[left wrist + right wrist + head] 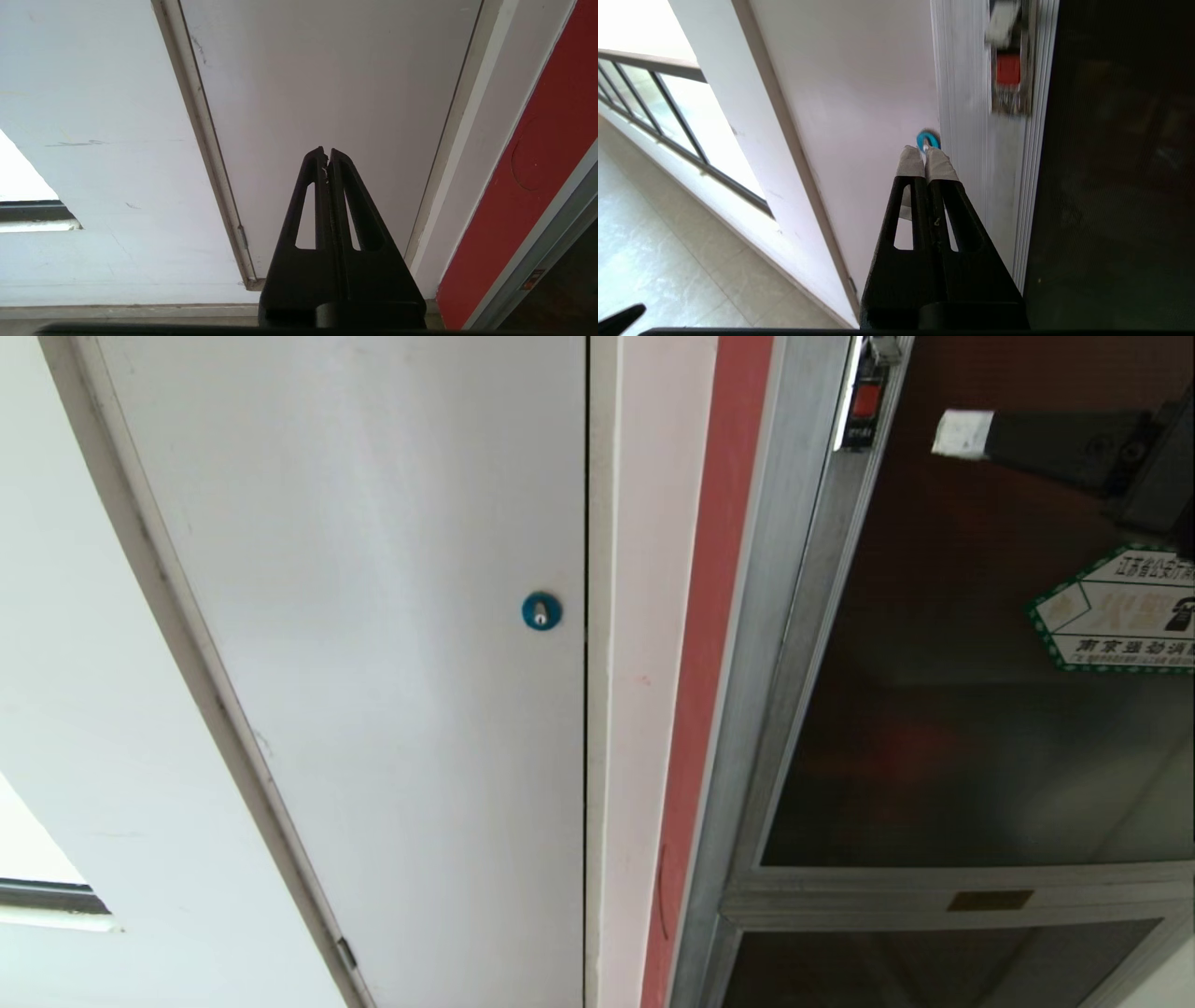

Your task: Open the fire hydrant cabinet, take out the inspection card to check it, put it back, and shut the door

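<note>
A plain white panel [355, 644] is being shown filling the left and middle of the head view, with a pale strip of wall [644, 616] and a red band [709, 644] running beside it. To the right, the fire hydrant cabinet [780, 616] is being seen by its brushed silver frame, and the door [952, 709], a large pane of dark tinted glass, is being kept shut within that frame, so that only a dim reddish glow is being made out behind it. The inspection card is not being shown in any view. Below the door, a smaller dark pane [934, 971] is being glimpsed under a cross rail bearing a small brass plate [990, 900]. A green-bordered white sticker [1120, 611] with Chinese writing is being cut off by the right edge of the head view. The right gripper [962, 433] is being held in front of the upper part of the glass, its pale-taped fingertips [941, 163] pressed together and nothing being gripped between them; it is being pointed towards the small blue round lock on the white panel, but apart from it. The left gripper [327, 156] is being held before the white panel, its black fingers likewise closed on nothing. A small blue round lock [541, 610] is being seen near the panel's right edge.
</note>
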